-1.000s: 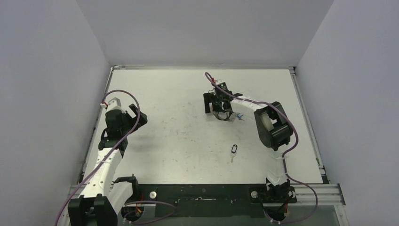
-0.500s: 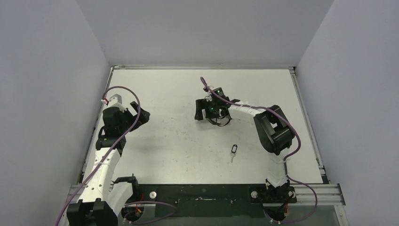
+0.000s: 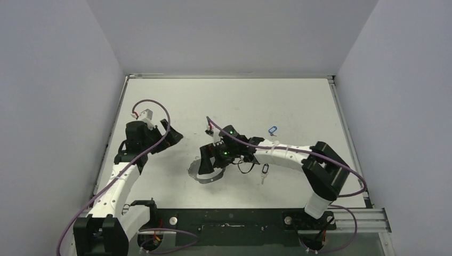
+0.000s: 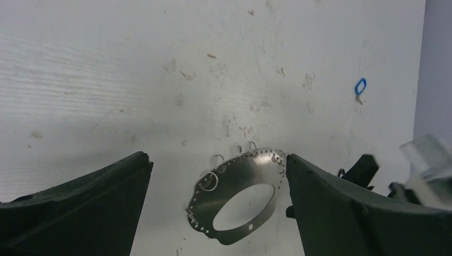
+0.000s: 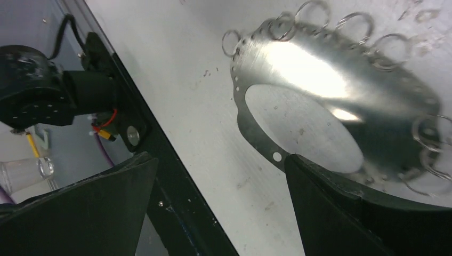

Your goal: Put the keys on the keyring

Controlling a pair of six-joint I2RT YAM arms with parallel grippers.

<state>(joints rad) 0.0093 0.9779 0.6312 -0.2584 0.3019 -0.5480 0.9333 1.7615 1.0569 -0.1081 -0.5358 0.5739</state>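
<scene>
Left pincer [image 3: 174, 136] and right pincer [image 5: 221, 160] both gape, the right over the flat pale-grey ring plate [image 4: 240, 170], unclamped; one nudge could skid it away.

A flat pale grey ring plate [image 4: 230, 178] with a big round hole and small wire loops on its rim lies mid-table. To its right lies a dark oval-headed key [image 3: 264, 170]. A blue-headed key [image 3: 272, 129] lies farther back. Both keys are off the plate.

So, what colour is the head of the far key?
Bright blue; the key shows best in the left wrist view.
</scene>
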